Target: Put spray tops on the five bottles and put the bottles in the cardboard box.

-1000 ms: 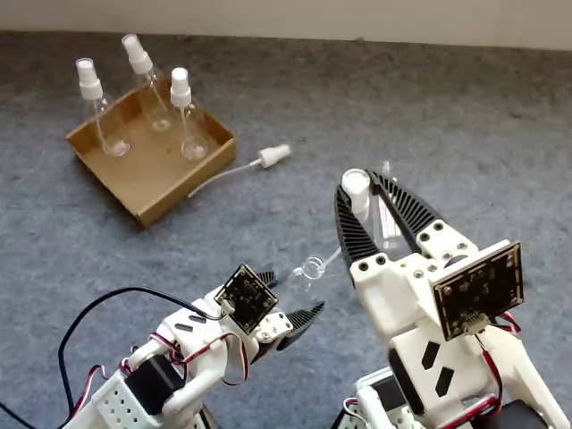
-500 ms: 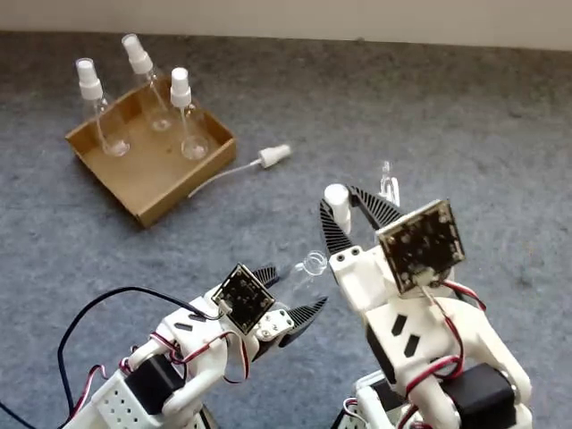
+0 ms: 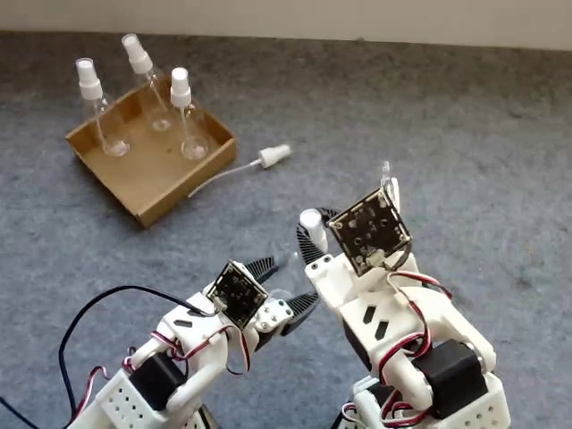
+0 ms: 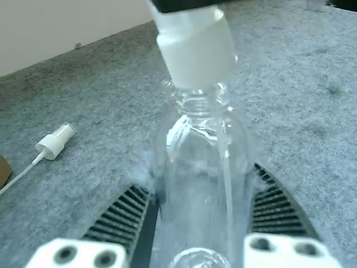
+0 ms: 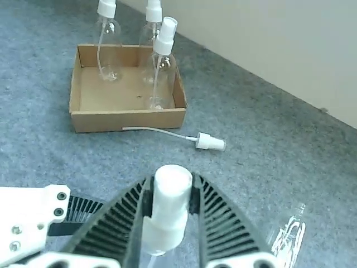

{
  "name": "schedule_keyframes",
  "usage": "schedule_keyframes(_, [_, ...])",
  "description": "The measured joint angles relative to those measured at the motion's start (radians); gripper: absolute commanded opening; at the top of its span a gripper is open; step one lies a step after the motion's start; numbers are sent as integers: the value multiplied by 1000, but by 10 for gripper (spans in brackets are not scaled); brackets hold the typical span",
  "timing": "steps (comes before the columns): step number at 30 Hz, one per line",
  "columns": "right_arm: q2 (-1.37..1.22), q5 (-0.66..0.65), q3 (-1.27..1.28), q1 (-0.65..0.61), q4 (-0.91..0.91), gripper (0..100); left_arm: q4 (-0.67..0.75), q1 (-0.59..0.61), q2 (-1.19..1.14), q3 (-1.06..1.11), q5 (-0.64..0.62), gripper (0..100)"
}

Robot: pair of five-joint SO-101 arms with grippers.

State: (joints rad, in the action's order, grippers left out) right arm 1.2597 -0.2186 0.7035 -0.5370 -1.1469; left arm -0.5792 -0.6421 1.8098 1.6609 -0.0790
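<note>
my left pincer [image 3: 283, 284] is closed on a clear bottle [image 4: 198, 162], one finger on each side of its body, and holds it tilted with the open neck towards my other arm. my right pincer [image 5: 171, 187] is clamped on a white spray top [image 4: 195, 44], gripping it by the sides. the top's collar sits right at the bottle's threaded neck, and its thin tube runs down inside the bottle. i cannot tell whether the collar is seated on the threads.

just past my right arm, a second clear bottle [image 3: 388, 179] lies uncapped on the grey carpet [image 3: 447, 89]. farther out, between my pincers and the box, a loose spray top [image 3: 273, 155] lies on its side, with its tube trailing towards the box's near wall.

farthest away sits the cardboard box [image 5: 125, 120], low and open. three capped bottles [image 3: 188, 125] stand upright inside it, each with a white top on.
</note>
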Motion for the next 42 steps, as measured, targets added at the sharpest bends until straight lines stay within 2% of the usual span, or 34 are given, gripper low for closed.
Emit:
schedule_keyframes(4, [9,0,0,-8,2,7,55,49,0,3,0,85])
schedule_keyframes(13, [9,0,-2,-11,-14,12,61,60,-2,3,0,85])
schedule_keyframes(18, [9,0,-2,-9,-28,122,61,60,-2,3,0,85])
schedule_keyframes(20, [9,-2,-2,5,-32,156,61,60,-2,3,0,85])
schedule_keyframes(28, [-2,-3,0,135,-44,159,74,64,0,3,0,85])
schedule_keyframes(36, [0,-3,0,150,-44,159,74,68,0,3,0,85])
schedule_keyframes(42, [14,-3,77,150,-37,159,74,216,0,-29,0,88])
